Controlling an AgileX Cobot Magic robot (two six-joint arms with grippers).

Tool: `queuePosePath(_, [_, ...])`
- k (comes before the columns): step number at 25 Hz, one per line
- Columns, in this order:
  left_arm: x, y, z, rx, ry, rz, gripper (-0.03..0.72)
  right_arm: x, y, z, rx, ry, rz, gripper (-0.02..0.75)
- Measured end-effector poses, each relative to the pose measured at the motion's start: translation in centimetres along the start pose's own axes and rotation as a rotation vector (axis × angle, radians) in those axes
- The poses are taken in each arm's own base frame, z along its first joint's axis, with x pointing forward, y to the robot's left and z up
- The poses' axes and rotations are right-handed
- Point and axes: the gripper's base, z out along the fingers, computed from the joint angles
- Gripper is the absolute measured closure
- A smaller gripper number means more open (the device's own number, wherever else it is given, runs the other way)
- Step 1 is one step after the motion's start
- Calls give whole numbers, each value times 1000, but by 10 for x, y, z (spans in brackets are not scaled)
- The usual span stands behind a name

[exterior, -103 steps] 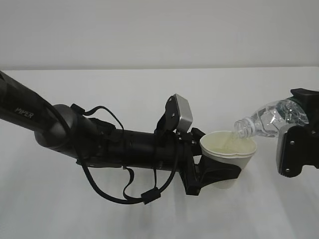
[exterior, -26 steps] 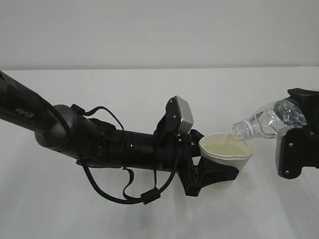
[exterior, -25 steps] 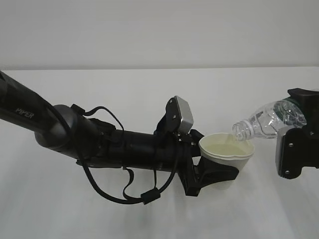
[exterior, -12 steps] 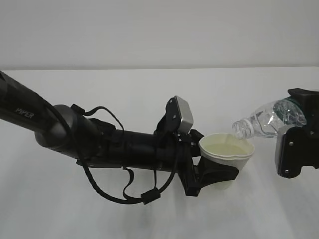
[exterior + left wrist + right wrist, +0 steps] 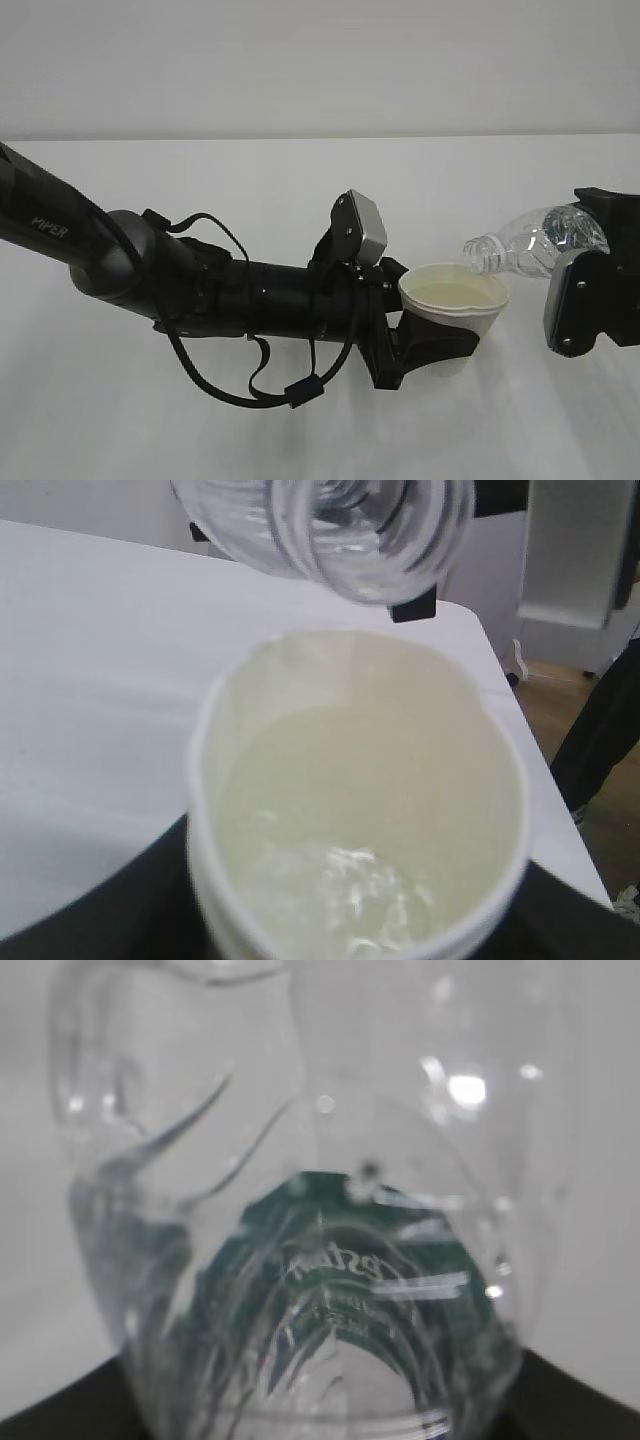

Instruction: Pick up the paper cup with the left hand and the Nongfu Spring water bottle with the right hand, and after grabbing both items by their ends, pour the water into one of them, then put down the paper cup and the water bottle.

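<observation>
Two arms meet over the right half of the white table (image 5: 200, 440), with bare surface open in front and behind. Left tool (image 5: 425, 345) clamps the paper cup (image 5: 455, 310) around its lower wall, upright, water (image 5: 370, 820) pooled inside. Right tool (image 5: 600, 285), cut off by the frame edge, grips the Nongfu Spring water bottle (image 5: 530, 245) by its base, tilted so its open neck sits just above the cup's far rim. Its fingers are hidden behind the blurred bottle in the right wrist view
</observation>
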Motion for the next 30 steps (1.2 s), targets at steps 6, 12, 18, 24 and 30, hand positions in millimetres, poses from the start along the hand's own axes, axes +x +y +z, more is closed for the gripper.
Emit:
queuePosePath(6, [0, 1, 0, -6, -4, -4, 243, 0, -2, 1, 31, 1, 87, 335])
queuePosePath(12, [-1, 8, -6, -27, -9, 6, 244, 1, -8, 0, 93, -5, 256, 335])
queuePosePath(18, [-8, 18, -9, -52, -39, 19, 244, 2, -12, 0, 145, -2, 404, 335])
queuePosePath(24, [-7, 23, -10, -81, -42, 6, 244, 5, -13, -4, 199, -12, 622, 335])
queuePosePath(30, [-7, 31, -17, -116, -39, -1, 246, 5, -1, -12, 156, -15, 860, 335])
